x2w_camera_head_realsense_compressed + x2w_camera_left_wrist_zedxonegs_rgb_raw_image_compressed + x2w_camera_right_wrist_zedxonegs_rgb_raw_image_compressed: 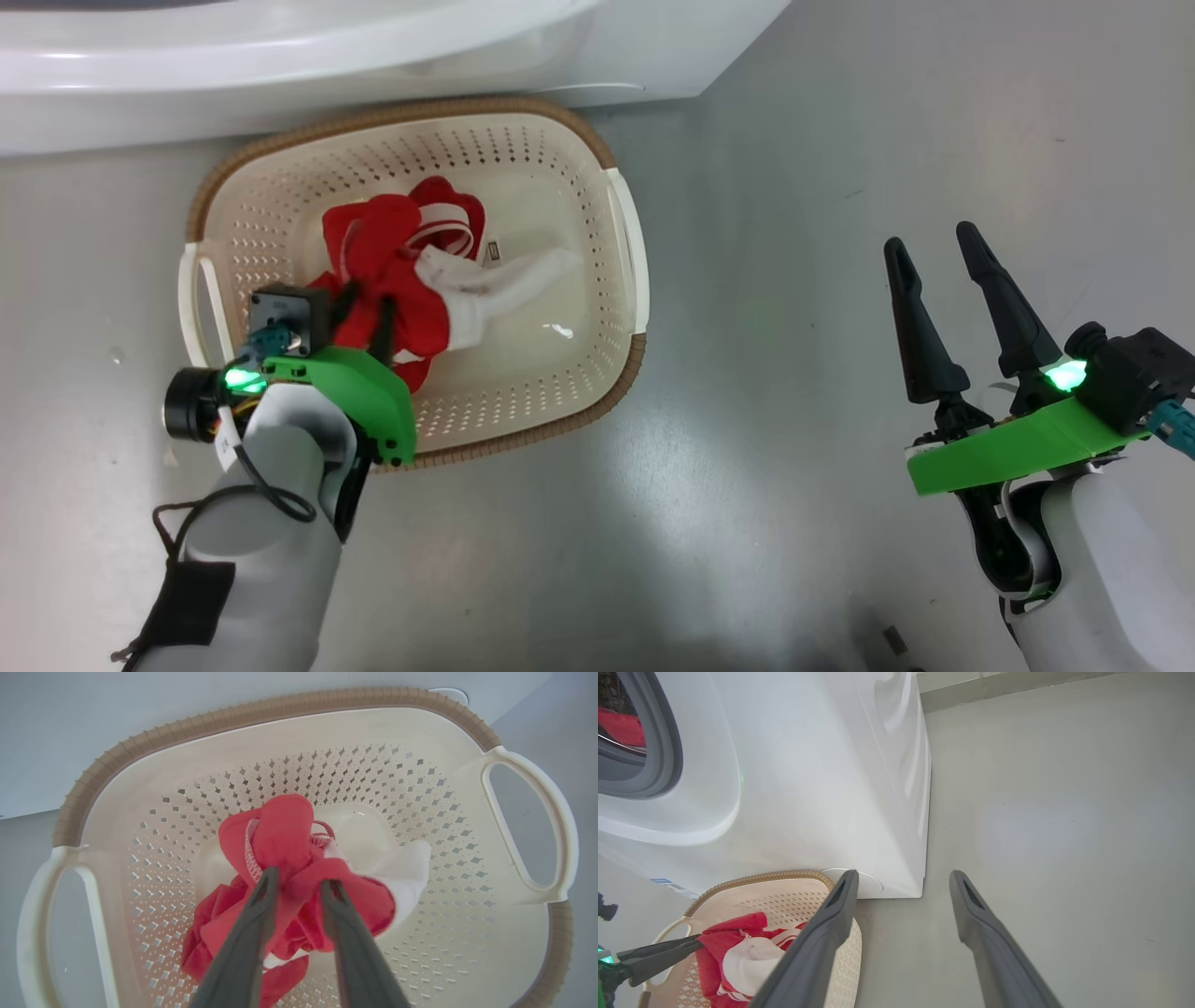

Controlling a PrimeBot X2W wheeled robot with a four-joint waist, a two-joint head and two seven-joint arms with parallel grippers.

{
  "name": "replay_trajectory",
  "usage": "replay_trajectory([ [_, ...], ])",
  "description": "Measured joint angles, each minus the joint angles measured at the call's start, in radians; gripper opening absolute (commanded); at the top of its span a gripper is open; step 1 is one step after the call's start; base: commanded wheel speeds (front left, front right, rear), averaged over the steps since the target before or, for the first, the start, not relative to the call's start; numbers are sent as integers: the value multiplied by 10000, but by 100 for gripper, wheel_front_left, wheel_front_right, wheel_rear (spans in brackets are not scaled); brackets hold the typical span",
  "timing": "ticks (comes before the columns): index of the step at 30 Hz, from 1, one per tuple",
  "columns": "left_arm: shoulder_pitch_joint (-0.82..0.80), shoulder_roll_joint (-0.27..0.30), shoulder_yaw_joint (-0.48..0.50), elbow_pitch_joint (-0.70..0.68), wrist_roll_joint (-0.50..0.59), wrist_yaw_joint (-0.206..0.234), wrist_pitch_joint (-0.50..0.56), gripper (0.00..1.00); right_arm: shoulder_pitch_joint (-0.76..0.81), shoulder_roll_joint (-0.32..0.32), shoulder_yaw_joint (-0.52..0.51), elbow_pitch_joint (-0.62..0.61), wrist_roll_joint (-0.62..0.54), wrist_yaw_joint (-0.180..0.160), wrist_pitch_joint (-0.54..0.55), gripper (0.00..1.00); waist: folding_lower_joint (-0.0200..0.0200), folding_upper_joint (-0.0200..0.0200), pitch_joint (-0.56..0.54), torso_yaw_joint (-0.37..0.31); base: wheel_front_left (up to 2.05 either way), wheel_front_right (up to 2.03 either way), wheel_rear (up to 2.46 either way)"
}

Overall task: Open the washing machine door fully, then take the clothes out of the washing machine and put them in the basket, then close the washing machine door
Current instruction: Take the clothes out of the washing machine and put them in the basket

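The clothes (392, 271), red with white trim, lie bunched in the cream basket (411, 112) on the floor in front of the white washing machine (280, 56). My left gripper (364, 297) reaches down into the basket. In the left wrist view its jaws stand close together, and red fabric (280, 830) is caught between the tips of the left gripper (299, 879). My right gripper (931, 238) hangs open over bare floor to the basket's right, holding nothing. The washing machine door is out of view.
In the right wrist view the machine's grey gasket (668, 742) rings the drum opening at the upper left, with a red patch (621, 725) inside. The basket rim (761, 877) sits close against the machine's base. Grey floor (1064, 812) stretches to the right.
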Motion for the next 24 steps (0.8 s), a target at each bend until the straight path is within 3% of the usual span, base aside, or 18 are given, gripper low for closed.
replay_trajectory([
  [13,733,-6,188,-625,-301,-163,0,100,70,-69,13,293,2,0,0,100,0,0,-928,137,0,0,0],
  [24,2080,-6,782,-2359,-291,-161,0,100,677,-284,73,573,8,0,0,100,0,0,-2251,329,0,0,0],
])
